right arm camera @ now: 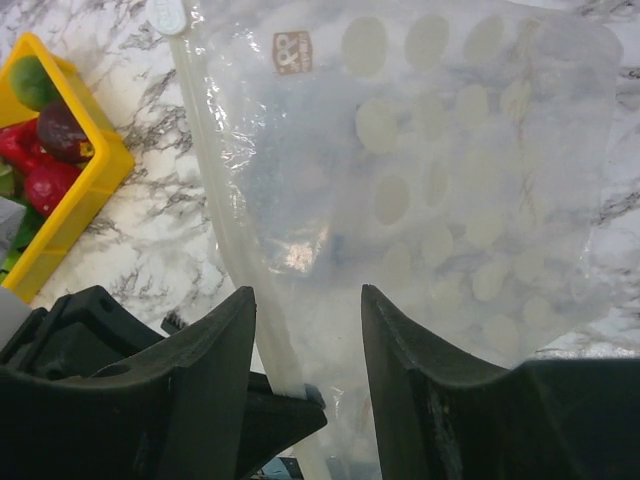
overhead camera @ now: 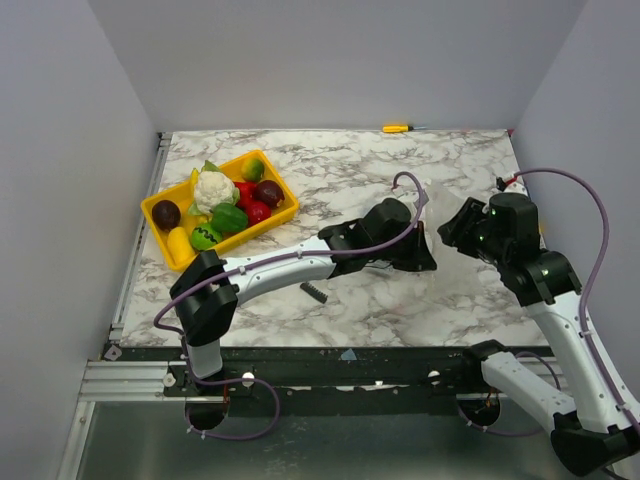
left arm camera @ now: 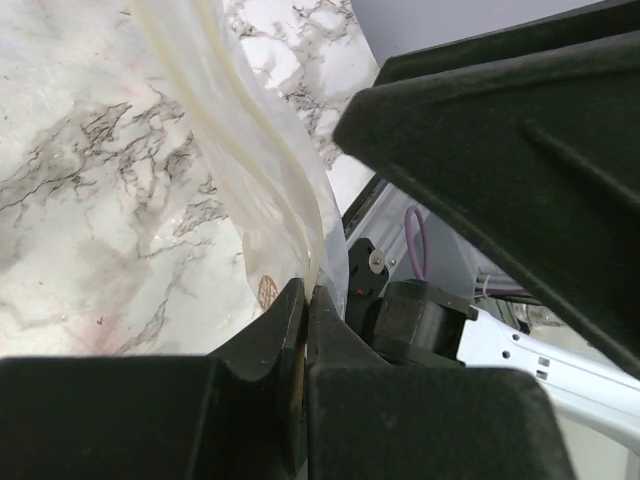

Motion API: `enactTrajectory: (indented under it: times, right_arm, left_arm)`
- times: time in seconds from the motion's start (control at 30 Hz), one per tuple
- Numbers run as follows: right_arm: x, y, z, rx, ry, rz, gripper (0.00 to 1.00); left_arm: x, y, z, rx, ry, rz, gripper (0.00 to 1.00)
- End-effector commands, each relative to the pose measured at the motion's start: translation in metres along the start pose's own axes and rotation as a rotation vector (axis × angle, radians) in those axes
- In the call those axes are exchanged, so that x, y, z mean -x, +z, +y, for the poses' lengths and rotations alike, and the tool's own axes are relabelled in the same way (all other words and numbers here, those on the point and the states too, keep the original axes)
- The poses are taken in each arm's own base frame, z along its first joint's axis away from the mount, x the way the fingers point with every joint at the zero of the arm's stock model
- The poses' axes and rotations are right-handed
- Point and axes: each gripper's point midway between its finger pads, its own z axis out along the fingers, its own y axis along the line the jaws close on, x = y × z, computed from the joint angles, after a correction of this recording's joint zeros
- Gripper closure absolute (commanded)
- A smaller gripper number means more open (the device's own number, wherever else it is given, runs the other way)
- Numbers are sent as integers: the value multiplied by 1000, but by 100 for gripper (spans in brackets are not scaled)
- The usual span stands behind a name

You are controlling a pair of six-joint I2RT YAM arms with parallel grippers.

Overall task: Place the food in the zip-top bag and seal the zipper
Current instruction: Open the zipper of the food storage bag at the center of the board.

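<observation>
Left pincer (left arm camera: 305, 295) is clenched on the zipper (right arm camera: 222, 200) of the zip-top bag (right arm camera: 450, 180), which spreads beyond its tips, beneath the released right pincer (right arm camera: 308, 305). Opening its mouth seems the step in hand — the food (overhead camera: 225, 205) lies well behind the left pincer, in the yellow tray (right arm camera: 85, 205) — so the right should next take the opposite lip.

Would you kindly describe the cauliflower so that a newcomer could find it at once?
On the marble table, look to the left for the yellow tray. The cauliflower sits in it, toward the far side: the only white, bumpy piece, while its neighbours are red, green, yellow or dark purple.
</observation>
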Motion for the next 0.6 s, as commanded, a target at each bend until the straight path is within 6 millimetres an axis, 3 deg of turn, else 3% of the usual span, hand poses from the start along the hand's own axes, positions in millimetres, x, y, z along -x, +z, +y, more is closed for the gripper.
enactTrajectory:
  times: [0.0, 0.3, 0.47, 0.57]
  right_arm:
    - [24, -10, 21, 86, -20, -71, 51]
    - [1, 12, 48, 225, -45, 55, 56]
    - [-9, 28, 37, 171, -58, 85, 58]
    - [-12, 32, 28, 117, -46, 94, 71]
  left_arm:
    - [10, -11, -9, 9, 28, -27, 100]
    - [9, -11, -8, 16, 61, -9, 100]
    - [7, -10, -9, 8, 78, 5, 100]
    - [8, -10, -8, 15, 91, 9, 100]
